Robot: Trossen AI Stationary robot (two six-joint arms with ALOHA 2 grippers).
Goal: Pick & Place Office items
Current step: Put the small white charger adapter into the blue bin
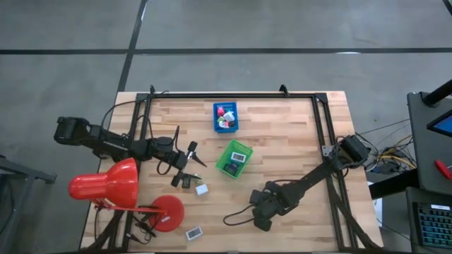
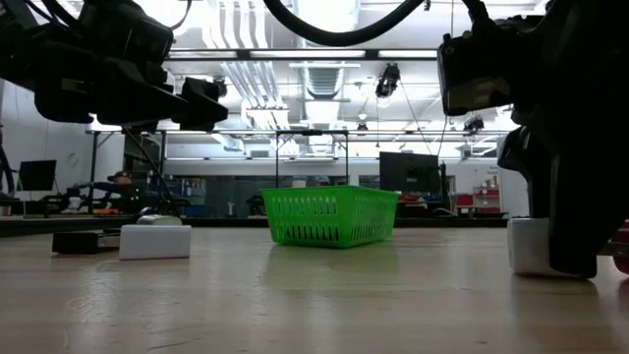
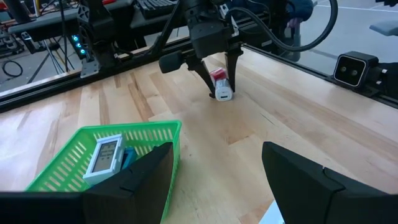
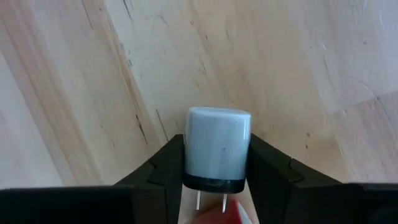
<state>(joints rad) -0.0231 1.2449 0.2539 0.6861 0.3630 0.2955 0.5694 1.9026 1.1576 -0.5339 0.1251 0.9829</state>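
A small white cube with a dark end and two metal prongs point(image 4: 217, 146) sits on the wooden table point(image 1: 296, 141) at its near right. My right gripper point(image 1: 256, 206) stands over the cube and is shut on it. In the left wrist view the cube point(image 3: 224, 94) shows below that gripper. My left gripper point(image 3: 217, 180) waits open at the table's left, just short of the green tray point(image 1: 234, 159). Further small pieces lie on the table: a white one point(image 1: 202, 189), a dark one point(image 1: 185, 181) and another white one point(image 1: 193, 232). My right gripper pinches the white cube by two opposite sides point(image 4: 191, 155) between its two fingers. The fingers come from above and point steeply down. The cube stands on the table point(image 2: 536, 246), one dark finger point(image 2: 580, 197) beside it.
The green tray holds a white flat piece with a screen point(image 3: 104, 154). The blue tray point(image 1: 225, 116) at the far middle holds several small pieces. A big red desk lamp point(image 1: 113, 185) stands at the near left. A small red piece point(image 3: 217, 76) lies right beside the held cube.
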